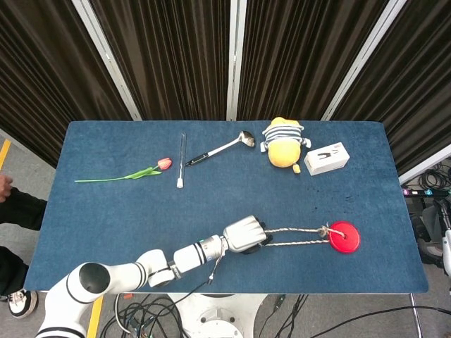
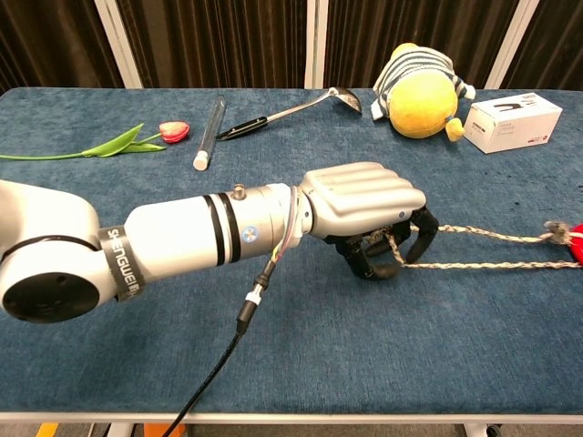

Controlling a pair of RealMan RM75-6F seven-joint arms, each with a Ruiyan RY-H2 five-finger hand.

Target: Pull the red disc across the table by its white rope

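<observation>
Dark curtains frame a blue-clothed table (image 1: pixel 106 211) where the robot's left hand (image 1: pixel 244 234) has its fingers curled around the looped end of the white rope (image 1: pixel 296 236), both strands running taut to the red disc (image 1: pixel 344 236) near the table's right front. The right hand is only partly in view. Judging by the hooked rather than clamped hold, a jerk could let the loop slip off the fingers, stranding the disc.
</observation>
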